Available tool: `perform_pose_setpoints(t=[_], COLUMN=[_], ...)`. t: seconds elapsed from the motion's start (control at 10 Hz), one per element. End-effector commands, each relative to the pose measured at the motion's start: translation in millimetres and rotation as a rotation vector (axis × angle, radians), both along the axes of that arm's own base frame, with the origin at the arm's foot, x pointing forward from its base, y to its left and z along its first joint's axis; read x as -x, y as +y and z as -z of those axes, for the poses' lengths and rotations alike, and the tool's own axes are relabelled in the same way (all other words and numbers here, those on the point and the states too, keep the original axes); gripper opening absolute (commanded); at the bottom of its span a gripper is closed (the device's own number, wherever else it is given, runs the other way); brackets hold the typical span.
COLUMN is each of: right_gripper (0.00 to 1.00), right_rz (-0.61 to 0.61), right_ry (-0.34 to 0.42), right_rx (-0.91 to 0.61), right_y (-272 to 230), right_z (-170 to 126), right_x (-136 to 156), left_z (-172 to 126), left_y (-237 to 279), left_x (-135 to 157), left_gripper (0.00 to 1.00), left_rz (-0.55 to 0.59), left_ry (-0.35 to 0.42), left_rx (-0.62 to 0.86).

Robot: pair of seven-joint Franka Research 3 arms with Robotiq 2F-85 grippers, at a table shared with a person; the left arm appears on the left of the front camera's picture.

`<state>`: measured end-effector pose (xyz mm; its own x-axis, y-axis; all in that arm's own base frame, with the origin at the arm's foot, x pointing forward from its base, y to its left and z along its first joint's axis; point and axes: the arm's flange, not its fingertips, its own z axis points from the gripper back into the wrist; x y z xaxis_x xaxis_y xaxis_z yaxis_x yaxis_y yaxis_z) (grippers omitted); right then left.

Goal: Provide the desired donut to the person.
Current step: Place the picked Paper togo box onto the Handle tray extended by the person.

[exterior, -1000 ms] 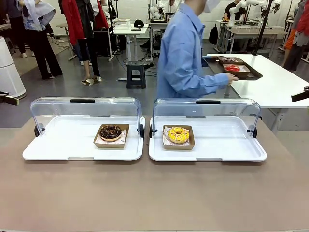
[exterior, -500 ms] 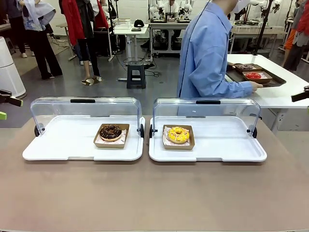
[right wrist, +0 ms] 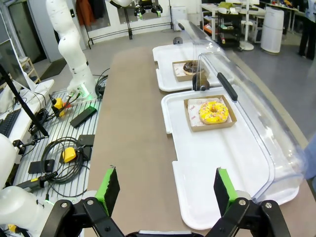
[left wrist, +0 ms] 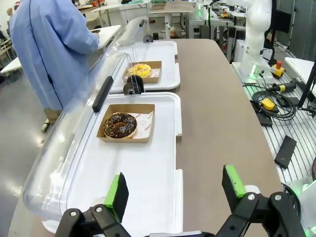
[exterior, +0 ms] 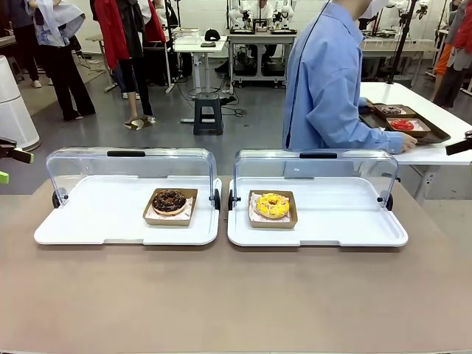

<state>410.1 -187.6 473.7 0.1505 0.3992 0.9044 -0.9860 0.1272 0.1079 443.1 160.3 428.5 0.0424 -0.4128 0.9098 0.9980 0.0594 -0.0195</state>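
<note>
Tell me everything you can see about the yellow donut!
The yellow donut is a ring with bright yellow icing and small pale bits on top. It lies flat on white paper in a shallow brown cardboard box. The box sits on the right white tray, left of its middle, with the clear lid swung open behind it. Nothing else touches the donut.

Two donuts [exterior: 169,200], two white trays [exterior: 96,221], several people [exterior: 328,81]

Dark tray [exterior: 435,136] w/ pastries on white side table [exterior: 442,151].
</note>
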Motion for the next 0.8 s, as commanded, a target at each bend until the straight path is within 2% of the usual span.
perform_pose_setpoints(t=[0.0,0.7], right_gripper=[1.00,1.00], right_rz=[-0.004,-0.004], right_ry=[-0.003,-0.003], right_rx=[-0.008,-0.008], right_y=[0.8,0.8], right_z=[-0.6,-0.6], right_x=[0.3,0.3], left_z=[-1.6,-1.6], left_y=[1.2,1.2], left_x=[-0.6,-0.6], left_gripper=[1.00,1.00], left_rz=[-0.002,-0.002], left_ry=[-0.003,-0.003], left_rx=[0.006,0.006])
